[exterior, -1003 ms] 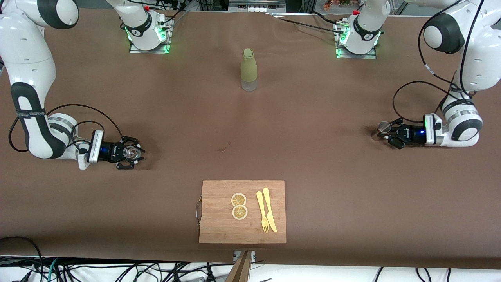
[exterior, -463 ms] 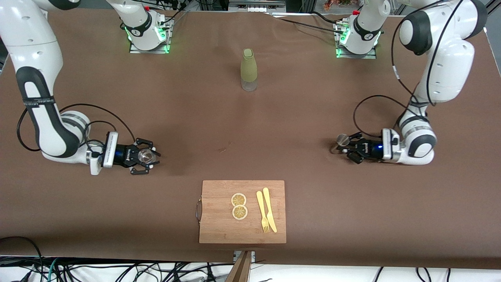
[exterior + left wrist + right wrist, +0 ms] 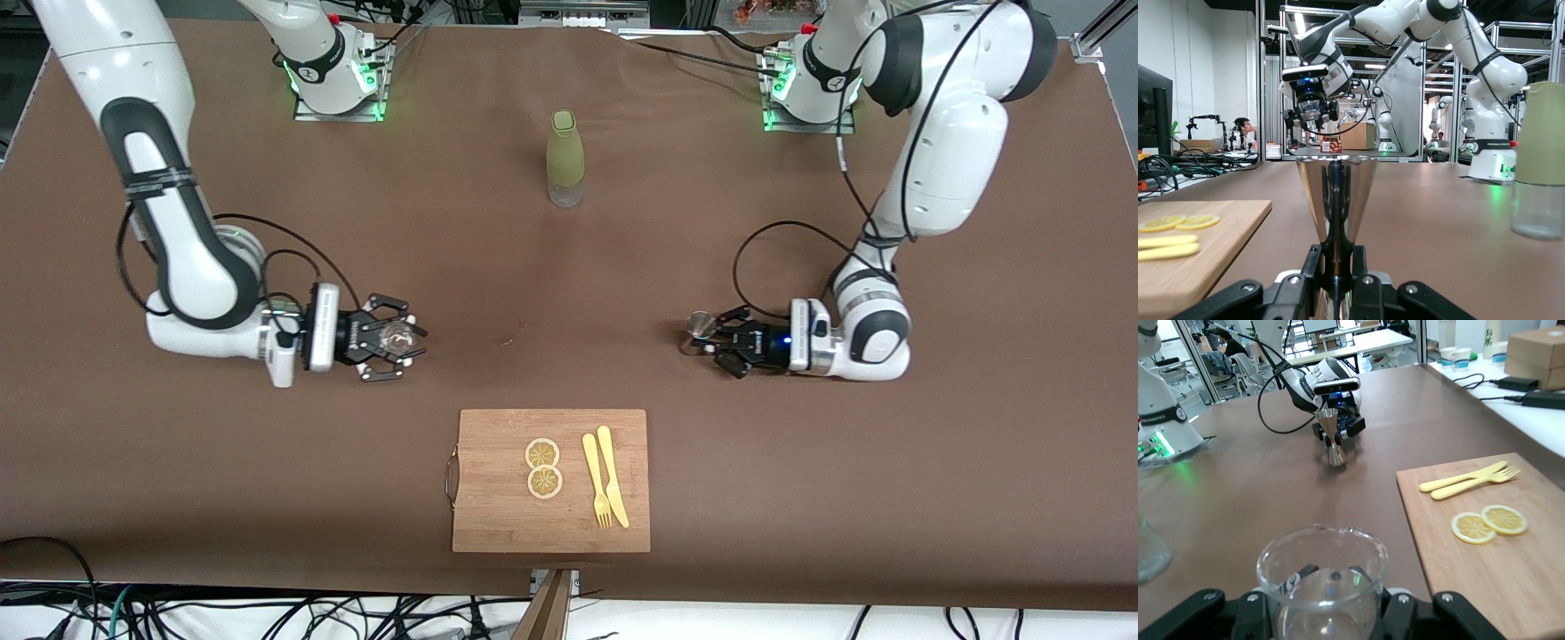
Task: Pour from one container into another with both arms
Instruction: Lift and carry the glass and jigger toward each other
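My right gripper [image 3: 392, 339] is shut on a clear glass beaker with a pouring lip [image 3: 396, 335], held upright well above the table toward the right arm's end. The same beaker [image 3: 1321, 570] fills the right wrist view between my right gripper [image 3: 1331, 613]. My left gripper [image 3: 714, 341] is shut on a metal hourglass-shaped jigger [image 3: 701, 325], upright and low over the table toward the left arm's end. In the left wrist view the jigger [image 3: 1336, 193] stands upright in my left gripper [image 3: 1336, 267]. What either container holds does not show.
A wooden cutting board [image 3: 498, 498] lies near the front edge with two lemon slices [image 3: 543, 468] and a yellow fork and knife [image 3: 605, 487]. An olive-sleeved bottle [image 3: 565, 158] stands between the two bases. Open brown table lies between the grippers.
Both arms have swung inward toward the table's middle, each carrying its container. The gap between beaker and jigger has shrunk a great deal.
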